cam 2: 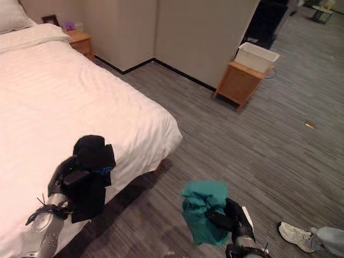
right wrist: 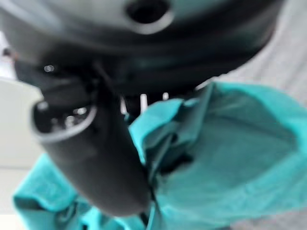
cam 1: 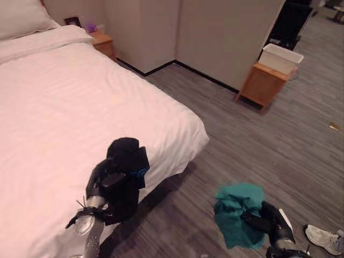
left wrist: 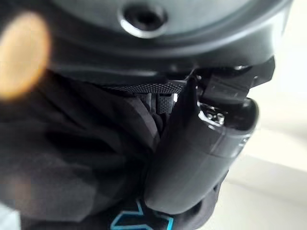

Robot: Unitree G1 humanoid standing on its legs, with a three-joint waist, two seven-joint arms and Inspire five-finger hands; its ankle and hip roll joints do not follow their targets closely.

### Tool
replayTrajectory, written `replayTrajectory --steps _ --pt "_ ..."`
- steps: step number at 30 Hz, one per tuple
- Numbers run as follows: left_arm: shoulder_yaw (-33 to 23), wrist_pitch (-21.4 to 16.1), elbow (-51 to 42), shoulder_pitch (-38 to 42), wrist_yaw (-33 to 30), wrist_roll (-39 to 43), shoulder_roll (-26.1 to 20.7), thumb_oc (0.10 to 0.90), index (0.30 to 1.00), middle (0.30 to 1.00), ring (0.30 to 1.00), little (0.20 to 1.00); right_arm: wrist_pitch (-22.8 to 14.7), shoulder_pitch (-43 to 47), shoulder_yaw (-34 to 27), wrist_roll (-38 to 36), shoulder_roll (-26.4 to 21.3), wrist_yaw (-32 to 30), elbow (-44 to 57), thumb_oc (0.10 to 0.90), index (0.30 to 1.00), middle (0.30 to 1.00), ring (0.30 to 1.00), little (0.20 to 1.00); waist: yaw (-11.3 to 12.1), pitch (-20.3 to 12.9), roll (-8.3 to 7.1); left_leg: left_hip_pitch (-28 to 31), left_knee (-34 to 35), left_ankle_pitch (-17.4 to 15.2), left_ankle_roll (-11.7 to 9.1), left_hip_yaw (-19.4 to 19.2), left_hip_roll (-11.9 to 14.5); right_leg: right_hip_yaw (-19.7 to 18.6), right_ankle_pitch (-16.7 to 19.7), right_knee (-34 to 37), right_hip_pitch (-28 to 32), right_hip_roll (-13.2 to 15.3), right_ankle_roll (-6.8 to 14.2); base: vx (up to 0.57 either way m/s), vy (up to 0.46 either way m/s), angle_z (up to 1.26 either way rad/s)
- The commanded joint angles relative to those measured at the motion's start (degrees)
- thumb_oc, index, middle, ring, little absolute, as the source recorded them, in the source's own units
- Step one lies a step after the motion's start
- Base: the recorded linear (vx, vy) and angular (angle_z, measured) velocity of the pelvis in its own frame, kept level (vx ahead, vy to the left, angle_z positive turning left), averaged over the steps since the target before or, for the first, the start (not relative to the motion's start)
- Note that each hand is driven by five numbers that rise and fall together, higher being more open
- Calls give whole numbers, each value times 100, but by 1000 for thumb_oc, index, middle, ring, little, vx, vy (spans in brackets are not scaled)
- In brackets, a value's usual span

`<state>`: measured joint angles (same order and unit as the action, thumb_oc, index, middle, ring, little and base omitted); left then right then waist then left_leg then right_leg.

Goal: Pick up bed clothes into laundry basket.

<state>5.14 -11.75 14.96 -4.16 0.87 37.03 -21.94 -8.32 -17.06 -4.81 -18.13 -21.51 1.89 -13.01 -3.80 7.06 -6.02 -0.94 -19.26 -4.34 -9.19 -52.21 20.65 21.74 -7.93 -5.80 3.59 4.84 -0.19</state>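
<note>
Black cloth, bunched: in the left eye view the left hand [cam 1: 105,180] grips a black garment [cam 1: 128,161] with blue print, held up over the near edge of the white bed [cam 1: 64,102]. The right hand [cam 1: 271,219] holds a teal garment [cam 1: 236,212] above the grey floor [cam 1: 258,140]. A white laundry basket [cam 1: 280,58] sits on a wooden side table [cam 1: 262,85] by the far wall, well apart from both hands. A person's shoe [cam 1: 324,238] lies at the lower right, cut off by the frame edge.

Right eye view: same layout. A wooden nightstand [cam 2: 80,42] stands beside the head of the bed.

Left wrist view: thumb [left wrist: 199,158] curled down against dark fabric; fingers largely buried in the cloth, but the hand is clamped on the garment.

Right wrist view: thumb [right wrist: 93,153] pressed into teal folds, so this hand is closed on its garment too.

Judgement: pickup looks done for both items; the carry is the step in hand. The next move calls for crossing the floor to the basket and bringing each hand over its rim before letting go. The basket's inside is not visible, so its contents cannot be told. The lower end of the teal cloth is in view.
</note>
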Motion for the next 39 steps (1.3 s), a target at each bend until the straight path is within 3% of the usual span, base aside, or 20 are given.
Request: replayTrajectory --steps 1,2,3,4,5,7,8,10,13,16,18,21,23,25,26,28,32,33,36,39 --pt "70 -286 -252 738 289 217 157 400 300 300 300 300 -673 28 -168 -187 -447 6 627 400 300 300 300 300 -9 -62 275 -228 1784 2706 -407 158 623 63 -70 121 1001 146 662 -363 -187 19" --pt "223 -265 -182 824 285 241 228 400 300 300 300 300 -633 48 -48 -171 -541 22 609 400 300 300 300 300 147 81 276 -419 1546 2575 -372 750 571 -56 -23 261 1076 146 640 -407 -97 20" --pt "322 -290 -145 914 261 111 224 400 300 300 300 300 -641 217 84 -136 -661 -11 541 400 300 300 300 300 313 221 335 -674 1069 2486 -383 1938 362 -159 33 306 1022 175 616 -306 -41 -3" --pt "320 -291 -144 915 261 110 226 400 300 300 300 300 -642 220 85 -136 -663 -11 539 400 300 300 300 300 302 219 340 -691 1057 2482 -383 1954 368 -149 33 308 1021 168 615 -537 -35 -55" --pt "330 -289 -250 817 308 -14 261 400 300 300 300 300 -585 429 296 -135 -693 -60 425 400 300 300 300 300 527 431 283 -785 -58 1948 -123 3423 -143 -325 417 458 794 362 555 -402 -22 -62" --pt "142 -308 -367 683 404 58 235 400 300 300 300 300 -517 290 320 -83 -670 72 536 400 300 300 300 300 464 370 185 -542 -494 1350 19 3591 -487 -408 647 518 680 444 606 -340 -11 -27" --pt "142 -308 -368 682 404 58 235 400 300 300 300 300 -517 290 320 -83 -670 72 536 400 300 300 300 300 463 366 185 -547 -495 1350 20 3592 -487 -407 647 518 677 444 606 -270 -10 -35" --pt "-23 -264 -600 447 476 47 257 400 300 300 300 300 -441 239 305 -42 -658 272 637 400 300 300 300 300 411 266 187 -157 -909 717 135 4001 -1106 -685 892 565 401 399 663 -231 44 -60" --pt "-13 -278 -571 572 439 -9 256 400 300 300 300 300 -391 261 318 -141 -531 337 634 400 300 300 300 300 105 94 367 593 41 -11 392 3707 -1416 -1044 1099 489 -108 295 795 -103 142 -76" --pt "191 -302 -519 867 467 -139 183 400 300 300 300 300 -378 292 331 -113 -516 356 512 400 300 300 300 300 -114 51 439 835 971 -372 618 3584 -1734 -1241 1333 369 -518 353 928 -171 225 -53" --pt "357 -345 -474 1218 462 -154 -14 400 300 300 300 300 -383 256 316 -194 -380 368 418 400 300 300 300 300 -400 142 345 878 1637 -237 745 3447 -1954 -1576 1835 154 -1195 456 1172 -311 303 -47" --pt "401 -324 -515 1188 504 -138 -104 400 300 300 300 300 -378 264 352 -295 -293 441 464 400 300 300 300 300 -449 264 301 934 1802 -159 822 3377 -2004 -1749 2031 -103 -1405 462 1292 -152 125 -35" --pt "509 -265 -450 1165 491 -250 -157 400 300 300 300 300 -314 237 476 -293 -201 506 505 400 300 300 300 300 -431 364 342 782 1743 -8 938 3279 -1873 -1737 1623 -1108 -1430 305 1221 -296 178 -43" --pt "501 -245 -471 1134 479 -259 -158 400 300 300 300 300 -307 253 483 -357 -156 522 526 400 300 300 300 300 -367 345 375 713 1729 66 985 3149 -1819 -1397 1431 -1457 -1355 385 1103 -225 135 -83" --pt "415 -187 -618 1004 485 -186 -128 400 300 300 300 300 -307 297 419 -457 -108 541 622 400 300 300 300 300 -257 272 435 623 1687 96 1074 2922 -1745 -900 1105 -2128 -1093 519 962 -124 88 -117" --pt "394 -157 -655 859 533 -168 -77 400 300 300 300 300 -320 296 414 -452 -62 556 619 400 300 300 300 300 -159 89 377 522 1602 103 1083 2825 -1759 -938 1047 -2103 -832 471 998 -118 5 -73" --pt "294 -116 -710 587 555 -164 -63 400 300 300 300 300 -347 375 449 -429 -60 508 671 400 300 300 300 300 116 -155 204 255 1484 196 979 2658 -1742 -783 774 -948 -118 455 965 -101 -115 -42" --pt "163 -117 -749 375 572 -194 -64 400 300 300 300 300 -355 318 472 -404 -108 572 729 400 300 300 300 300 164 -219 135 261 1502 230 786 2578 -1623 -1018 509 -339 71 281 933 -60 -204 -55" --pt "37 -58 -864 234 620 -48 -75 400 300 300 300 300 -339 248 475 -431 -241 661 907 400 300 300 300 300 228 -153 35 -27 1450 732 616 2528 -1314 -978 570 142 147 79 763 -120 -246 -27" --pt "-41 -19 -964 8 712 -56 -69 400 300 300 300 300 -322 42 422 -537 -359 853 1029 400 300 300 300 300 201 -97 -40 -155 1272 780 557 2756 -1235 -1089 563 186 154 -31 664 -150 -144 4"
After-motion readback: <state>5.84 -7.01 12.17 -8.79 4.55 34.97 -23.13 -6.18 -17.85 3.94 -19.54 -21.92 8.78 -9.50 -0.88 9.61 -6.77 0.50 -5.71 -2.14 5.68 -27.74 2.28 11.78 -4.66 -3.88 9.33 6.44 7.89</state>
